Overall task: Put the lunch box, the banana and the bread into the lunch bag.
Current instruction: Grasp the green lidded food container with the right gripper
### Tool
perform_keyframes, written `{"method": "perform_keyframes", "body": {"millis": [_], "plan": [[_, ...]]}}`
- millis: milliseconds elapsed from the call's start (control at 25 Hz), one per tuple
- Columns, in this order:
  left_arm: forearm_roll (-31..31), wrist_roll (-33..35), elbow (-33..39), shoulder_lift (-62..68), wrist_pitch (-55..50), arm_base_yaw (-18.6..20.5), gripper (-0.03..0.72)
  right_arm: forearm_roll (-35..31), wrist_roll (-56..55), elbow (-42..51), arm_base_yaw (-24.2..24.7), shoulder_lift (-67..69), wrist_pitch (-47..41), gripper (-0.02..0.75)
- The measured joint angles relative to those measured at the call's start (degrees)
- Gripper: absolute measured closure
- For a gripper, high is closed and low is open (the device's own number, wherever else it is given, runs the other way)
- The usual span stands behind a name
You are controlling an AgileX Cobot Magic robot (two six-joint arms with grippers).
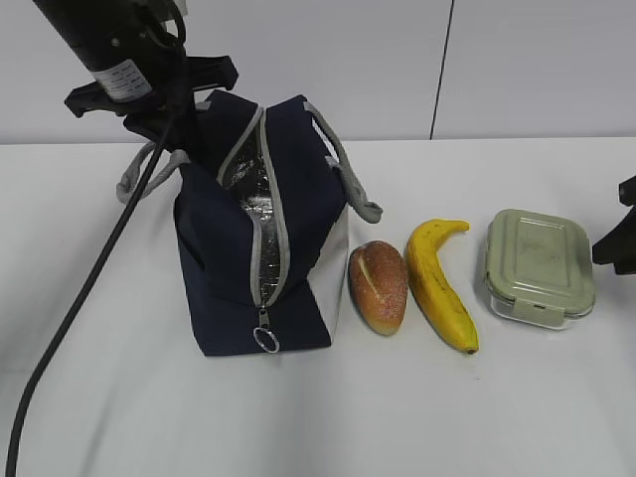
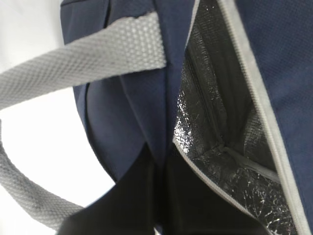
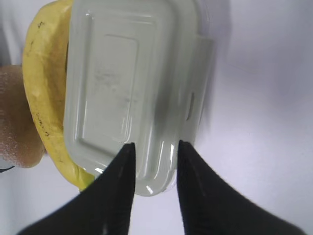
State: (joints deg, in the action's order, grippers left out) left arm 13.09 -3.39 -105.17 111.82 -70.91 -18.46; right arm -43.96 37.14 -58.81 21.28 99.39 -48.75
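Observation:
The navy lunch bag [image 1: 260, 234] stands at centre left with its zipper open and its foil lining [image 2: 222, 122] showing. My left gripper [image 2: 160, 159] is shut on the navy fabric at the left rim of the bag's opening; in the exterior view it [image 1: 189, 124] sits at the bag's back left top. The bread [image 1: 378, 286], the banana [image 1: 440, 283] and the green-lidded lunch box [image 1: 540, 263] lie in a row to the right of the bag. My right gripper [image 3: 155, 144] is open, with its tips over the near corner of the lunch box [image 3: 132, 88] and not gripping it.
A grey strap handle [image 2: 73, 63] loops to the left of the bag, and another [image 1: 348, 169] hangs over its right side. The zipper's ring pull [image 1: 265, 339] hangs at the bag's front. The left arm's black cable [image 1: 79, 298] trails down across the white table [image 1: 417, 417].

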Motion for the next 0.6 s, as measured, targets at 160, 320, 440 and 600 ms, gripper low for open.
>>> {"method": "perform_keyframes", "body": {"millis": [160, 320, 440, 600], "plan": [[0.00, 0.00, 0.00, 0.00, 0.00, 0.00, 0.688, -0.61, 0.00, -0.26, 0.00, 0.21, -0.09, 0.416], [0.00, 0.00, 0.00, 0.00, 0.00, 0.00, 0.688, -0.91, 0.00, -1.76, 0.00, 0.53, 0.24, 0.167], [0.00, 0.00, 0.00, 0.00, 0.00, 0.00, 0.688, -1.73, 0.00, -2.99, 0.00, 1.18, 0.35, 0.108], [0.00, 0.00, 0.00, 0.00, 0.00, 0.00, 0.688, -2.65, 0.14, -4.93, 0.00, 4.77, -1.11, 0.104]]}}
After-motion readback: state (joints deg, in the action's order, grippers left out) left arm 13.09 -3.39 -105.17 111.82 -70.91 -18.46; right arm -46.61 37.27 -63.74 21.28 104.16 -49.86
